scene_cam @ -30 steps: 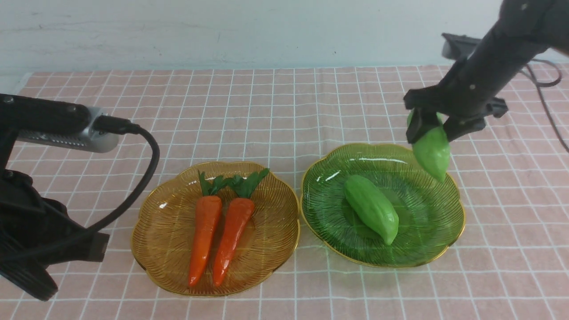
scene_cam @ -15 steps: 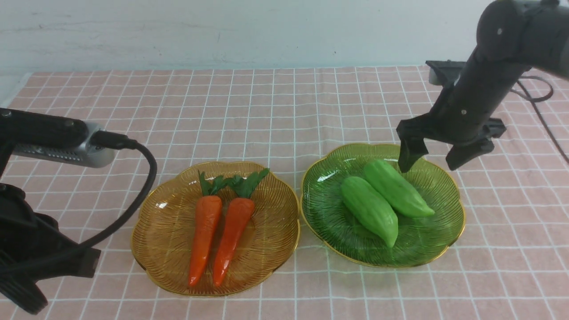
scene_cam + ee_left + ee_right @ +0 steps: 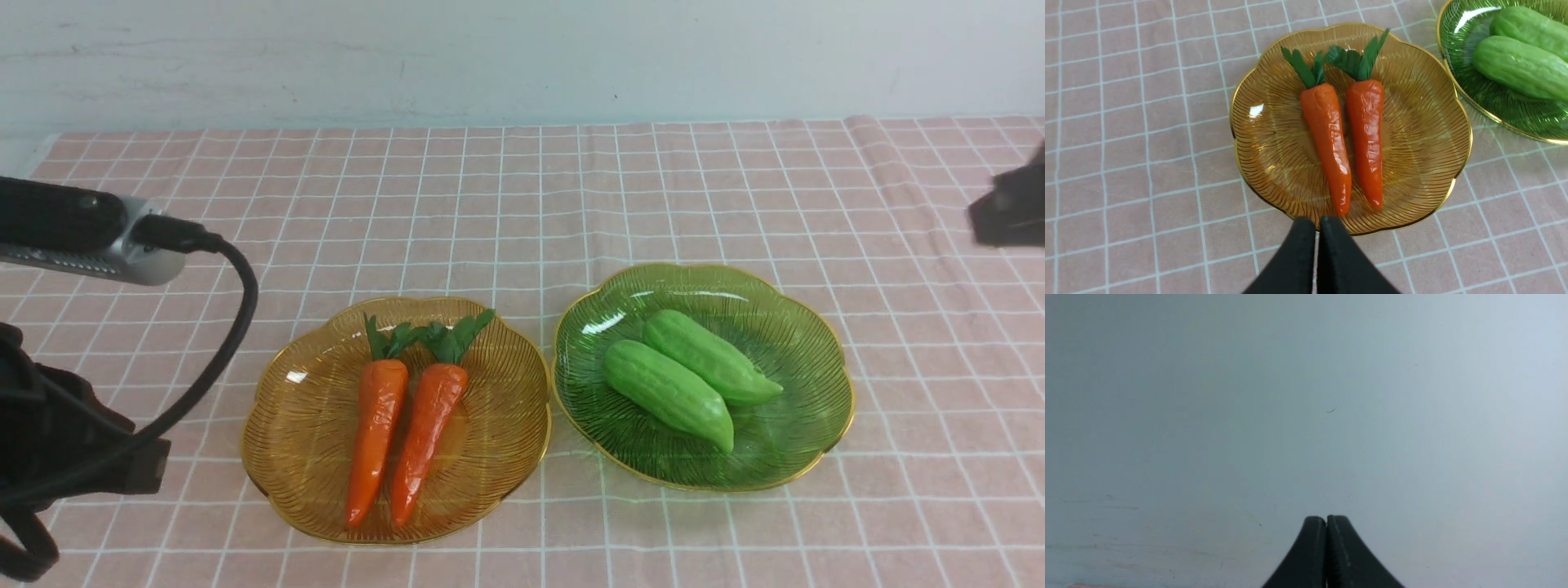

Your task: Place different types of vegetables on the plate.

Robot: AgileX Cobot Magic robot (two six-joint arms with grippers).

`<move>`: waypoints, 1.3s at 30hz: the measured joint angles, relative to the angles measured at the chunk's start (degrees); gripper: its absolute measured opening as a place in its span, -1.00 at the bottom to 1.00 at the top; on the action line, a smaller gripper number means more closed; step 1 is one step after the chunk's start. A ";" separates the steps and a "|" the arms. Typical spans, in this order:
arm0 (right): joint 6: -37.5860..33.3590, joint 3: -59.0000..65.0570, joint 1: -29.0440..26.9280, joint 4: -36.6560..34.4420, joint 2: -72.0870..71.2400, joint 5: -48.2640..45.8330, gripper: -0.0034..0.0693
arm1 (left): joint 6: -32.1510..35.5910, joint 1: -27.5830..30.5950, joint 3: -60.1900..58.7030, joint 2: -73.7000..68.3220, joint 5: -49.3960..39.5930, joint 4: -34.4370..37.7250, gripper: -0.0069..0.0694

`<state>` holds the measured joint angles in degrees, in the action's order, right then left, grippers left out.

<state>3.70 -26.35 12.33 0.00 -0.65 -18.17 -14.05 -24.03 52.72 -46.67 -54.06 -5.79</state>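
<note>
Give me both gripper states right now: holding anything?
Left gripper: closed, holding nothing.
Right gripper: closed, holding nothing.

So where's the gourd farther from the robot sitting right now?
In the front view, the far gourd lies in the green plate on the robot's right side, right beside the near gourd, with the amber plate to its left.

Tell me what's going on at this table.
Nothing is being handled right now. Two carrots lie side by side on the amber plate, and two green gourds lie together on the green plate. The left pincer is shut and empty near the amber plate's rim; the right pincer, also shut and empty, faces the bare wall.
</note>
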 joint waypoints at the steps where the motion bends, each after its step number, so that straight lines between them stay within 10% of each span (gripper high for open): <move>1: 0.00 0.05 0.00 0.00 0.00 0.06 -0.95 | 0.00 0.00 -1.01 2.12 0.00 -0.14 -0.83; 30: 0.00 0.17 0.00 0.45 0.00 -0.54 -0.95 | 0.93 0.00 -14.98 34.52 6.35 0.21 -0.83; 39: 0.00 0.17 0.00 0.45 0.00 -0.75 -0.95 | 4.91 9.66 -33.68 40.21 29.39 -1.21 -0.83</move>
<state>3.70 -26.18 12.33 0.45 -0.65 -18.92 -9.14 -14.37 19.05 -6.47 -24.67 -7.00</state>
